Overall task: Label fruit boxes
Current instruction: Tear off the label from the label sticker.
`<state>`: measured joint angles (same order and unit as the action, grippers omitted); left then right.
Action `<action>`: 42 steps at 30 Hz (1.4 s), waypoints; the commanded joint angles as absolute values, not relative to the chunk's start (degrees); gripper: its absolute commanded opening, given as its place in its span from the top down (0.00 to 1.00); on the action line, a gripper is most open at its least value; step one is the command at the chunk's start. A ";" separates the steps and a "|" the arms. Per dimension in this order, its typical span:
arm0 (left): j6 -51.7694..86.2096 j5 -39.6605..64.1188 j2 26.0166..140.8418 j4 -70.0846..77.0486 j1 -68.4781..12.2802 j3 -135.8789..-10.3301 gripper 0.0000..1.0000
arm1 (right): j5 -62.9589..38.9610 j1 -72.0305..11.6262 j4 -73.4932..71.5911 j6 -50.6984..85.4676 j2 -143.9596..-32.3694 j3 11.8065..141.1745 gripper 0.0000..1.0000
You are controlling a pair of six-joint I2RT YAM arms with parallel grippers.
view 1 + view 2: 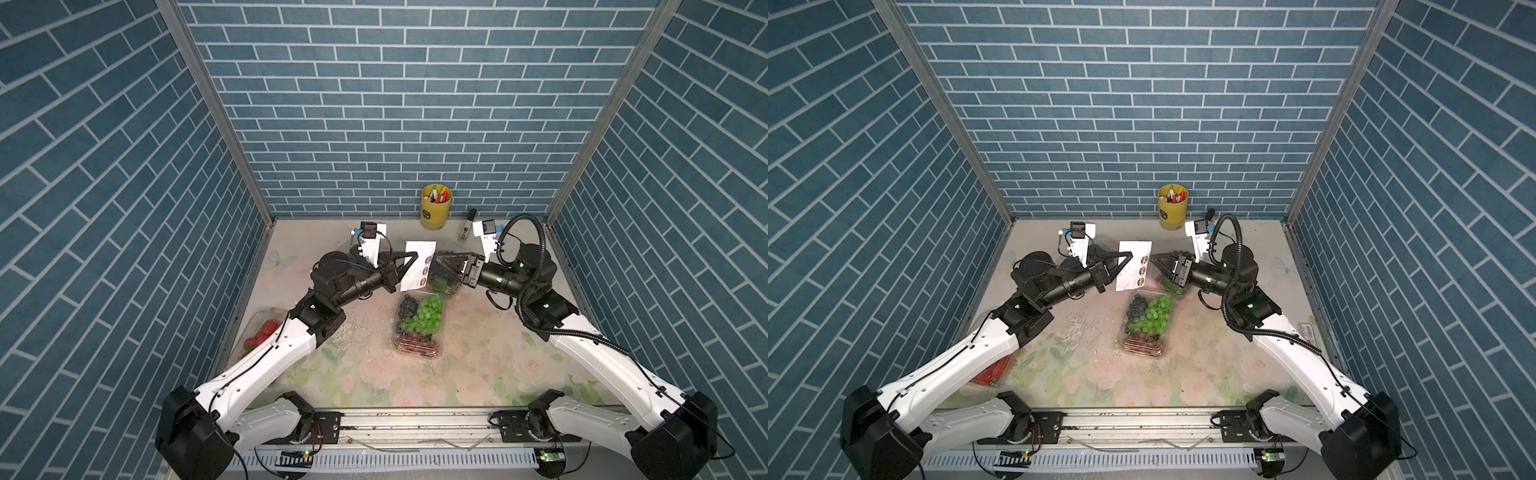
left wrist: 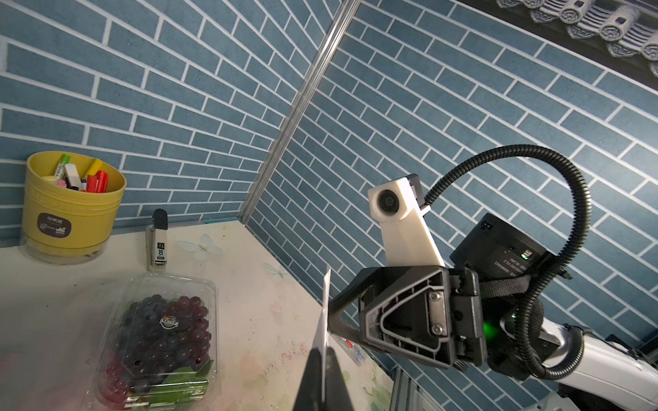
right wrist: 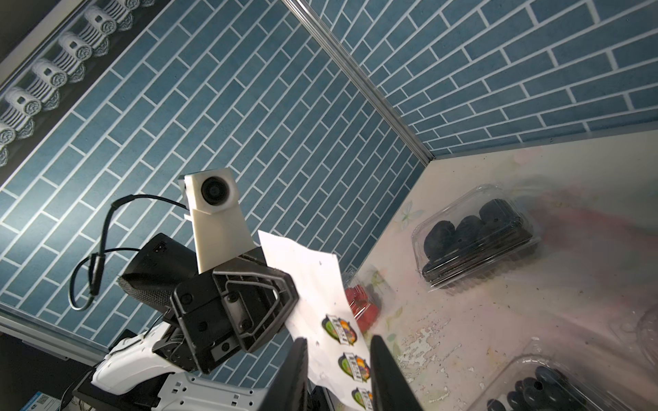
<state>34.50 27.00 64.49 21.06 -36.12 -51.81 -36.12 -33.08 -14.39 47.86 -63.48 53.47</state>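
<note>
My left gripper point(image 1: 413, 253) point(image 2: 322, 350) is shut on a white sticker sheet point(image 1: 417, 266) point(image 3: 313, 281), held upright above the table; round stickers point(image 3: 340, 329) line its edge. My right gripper point(image 1: 438, 259) point(image 3: 338, 341) is open, its tips at the sheet's sticker edge, nothing clamped. Below it lies the purple grape box point(image 2: 163, 334), with a sticker point(image 2: 169, 322) on its lid. The mixed grape box point(image 1: 417, 324) sits mid-table. The strawberry box point(image 1: 262, 330) is at the left under my left arm. The black berry box point(image 3: 477, 238) shows in the right wrist view.
A yellow pen cup point(image 1: 435, 208) stands at the back wall, with a small white and black stapler point(image 1: 467, 226) beside it. Blue brick walls close the table on three sides. Both arms reach inward and meet over the back middle.
</note>
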 commanded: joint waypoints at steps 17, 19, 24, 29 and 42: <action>33.05 26.81 65.63 21.53 -37.79 -52.30 1.00 | -35.42 -35.58 -15.56 47.91 -67.50 57.08 0.63; 33.13 26.85 65.79 21.68 -37.96 -52.39 1.00 | -35.59 -35.66 -15.78 48.07 -67.65 57.00 0.62; 33.05 26.85 65.78 21.61 -38.14 -52.69 1.00 | -34.42 -35.74 -14.45 47.56 -67.94 57.18 0.61; 32.37 26.47 64.70 20.50 -38.14 -53.08 1.00 | -33.08 -35.69 -12.58 46.44 -68.20 57.03 0.61; 31.25 25.66 63.26 18.72 -38.14 -53.58 1.00 | -30.94 -35.64 -9.85 44.12 -67.69 56.46 0.60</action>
